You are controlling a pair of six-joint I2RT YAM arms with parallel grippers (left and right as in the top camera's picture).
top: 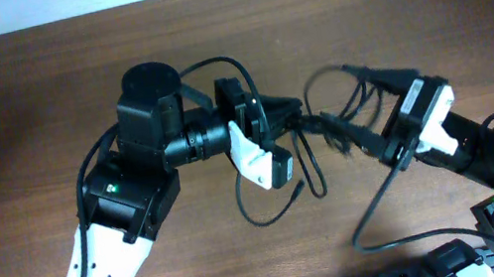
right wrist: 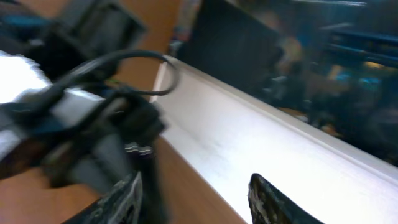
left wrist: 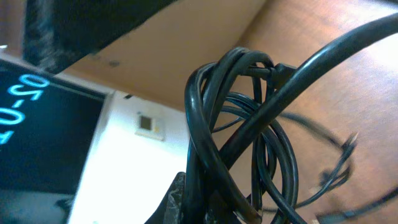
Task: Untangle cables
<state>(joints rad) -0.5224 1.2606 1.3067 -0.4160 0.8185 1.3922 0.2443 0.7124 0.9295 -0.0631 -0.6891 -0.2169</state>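
Cables (top: 310, 126), thin black flexible cords bunched in a small knot with loose loops, hang between the two arms above the brown wooden table (top: 38, 93). In the overhead view, the knot sits at 3 o'clock from the left gripper (top: 286, 118) and just beside it. It sits at about 10 o'clock from the right gripper (top: 373, 142). The left arm is the nearer one. The tangle's long axis runs roughly from 9 to 3 o'clock, with one loop sagging toward 6 o'clock and a long strand hanging toward 7 o'clock above the table.

The left wrist camera is filled by the cables (left wrist: 249, 143), several strands looping over one another and running down into the bottom edge where the fingers are. Judging by that, the left jaws are closed on the bundle and hold it off the surface. That arm reaches in from 7 o'clock, its wrist rolled sideways.

The right arm comes in from 4 o'clock, its gripper (right wrist: 196, 186) aimed at the knot. Its fingers (right wrist: 121, 199) stand partly open with nothing clamped between them, though the view is blurred. The cables (right wrist: 112, 65) lie toward 10 o'clock of them. The next pull probably runs toward 3 o'clock, along the axis.
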